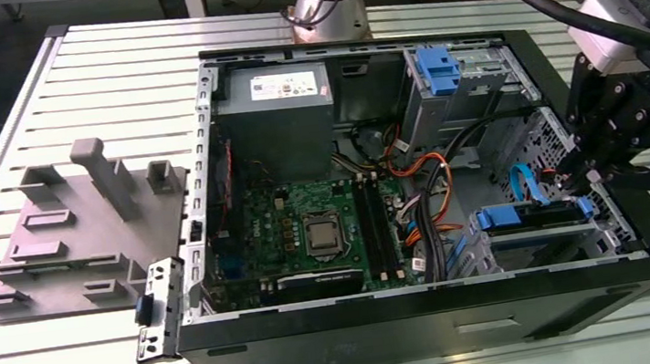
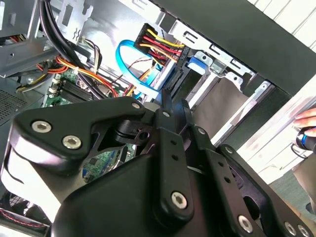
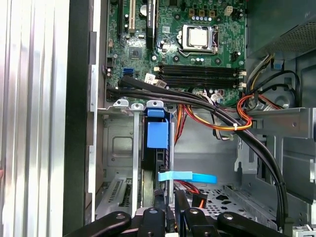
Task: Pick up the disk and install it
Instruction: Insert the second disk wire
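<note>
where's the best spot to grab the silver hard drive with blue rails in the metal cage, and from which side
Probably the blue plastic handle on the exposed narrow edge of the hard drive, pinched across its thickness. It stands on edge between dividers of the metal cage, faces walled off, so come in through the open side of the black case.

Slatted aluminium table (image 1: 23, 115), ribs running across the exterior view. Open black computer case (image 1: 439, 316) lies on its side toward the exterior view's right, reaching the near edge. Grey moulded fixture block (image 1: 79, 224) with upright posts sits on the exterior view's left; robot arm base (image 1: 327, 3) stands at the far edge.
</note>
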